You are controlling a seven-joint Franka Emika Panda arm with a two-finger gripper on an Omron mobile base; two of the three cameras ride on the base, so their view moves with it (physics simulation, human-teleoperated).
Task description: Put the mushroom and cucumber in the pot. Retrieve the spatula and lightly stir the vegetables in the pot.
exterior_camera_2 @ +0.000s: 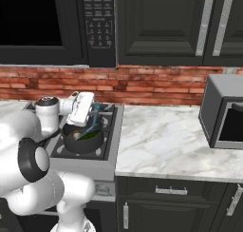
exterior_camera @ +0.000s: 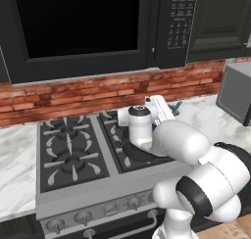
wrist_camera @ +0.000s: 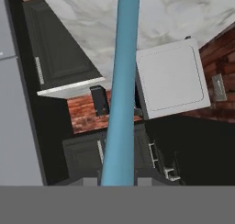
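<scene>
Clamped tight on the spatula (wrist_camera: 121,85), my gripper (exterior_camera_2: 91,115) hangs tilted just above the pot (exterior_camera_2: 83,140), its jaws nearly together around the thin light blue handle. In the hand view that handle runs up from between my finger tips as a long blue bar. From the right base view, a short blue stretch of the spatula slants down from my hand toward the pot's inside; I cannot make out its head. The pot sits on the front right burner of the stove (exterior_camera: 73,150), round, dark and shallow. Inside it lies the cucumber (exterior_camera_2: 89,135), a dark green piece, with the mushroom (exterior_camera_2: 76,135), a small tan lump, just beside it. Right of the stove spreads the marble counter (exterior_camera_2: 161,140), and a grey toaster oven (exterior_camera_2: 223,112) stands at its far right. Behind runs the brick backsplash (exterior_camera_2: 156,83), under a black microwave (exterior_camera: 88,27) and dark cabinets (exterior_camera_2: 190,26).
</scene>
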